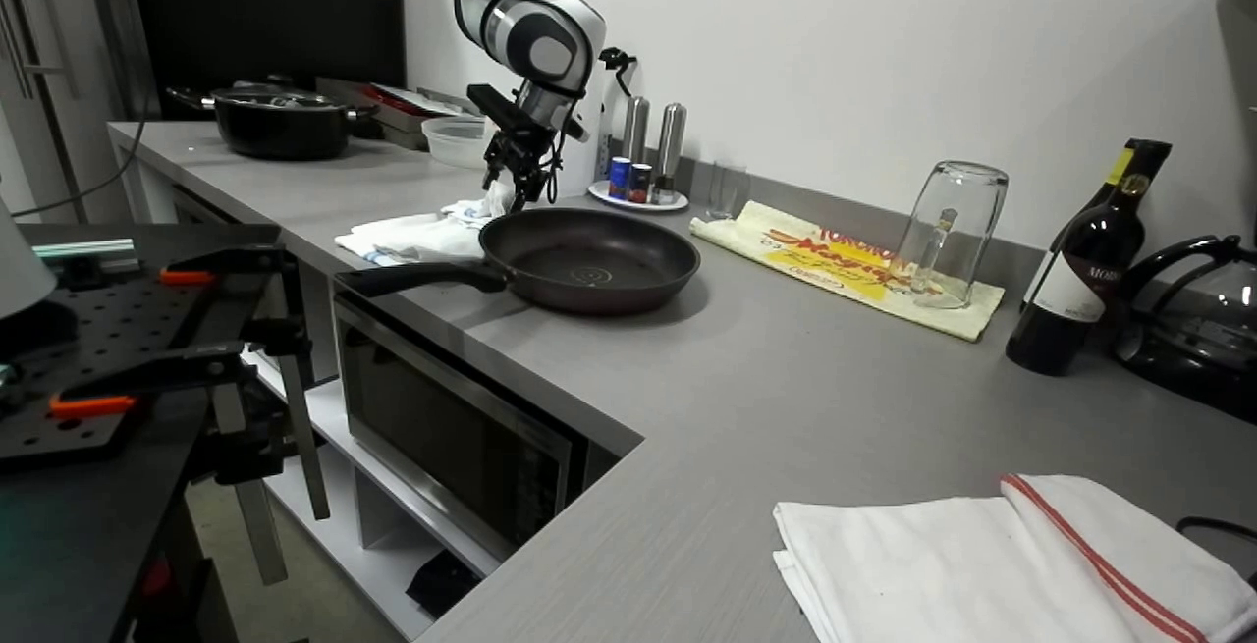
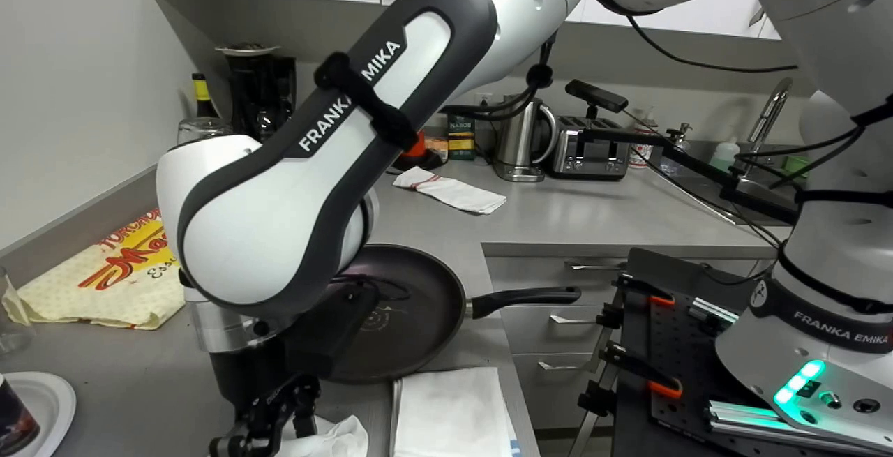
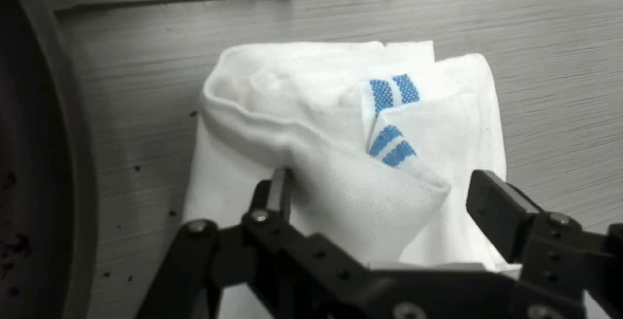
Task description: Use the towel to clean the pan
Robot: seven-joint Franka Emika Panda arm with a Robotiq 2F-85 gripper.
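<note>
The dark frying pan (image 1: 628,275) stands on the counter, its handle toward the front edge; it shows in both exterior views (image 2: 418,317). Its rim is at the left of the wrist view (image 3: 80,173), with dark specks inside. A crumpled white towel (image 3: 336,197) with blue stripes lies on the counter beside the pan. My gripper (image 3: 382,195) is open over this towel, with a raised fold between its fingers; the left finger touches or nearly touches the cloth. In an exterior view the gripper (image 2: 268,436) partly covers the towel (image 2: 342,439).
A folded white towel with blue marks (image 2: 453,411) lies next to the pan. A plate (image 1: 638,201) with shakers and a glass (image 1: 727,189) stand near the wall. A yellow cloth (image 1: 805,255) bears an upturned jar (image 1: 948,231). A red-striped towel (image 1: 943,564) lies farther along.
</note>
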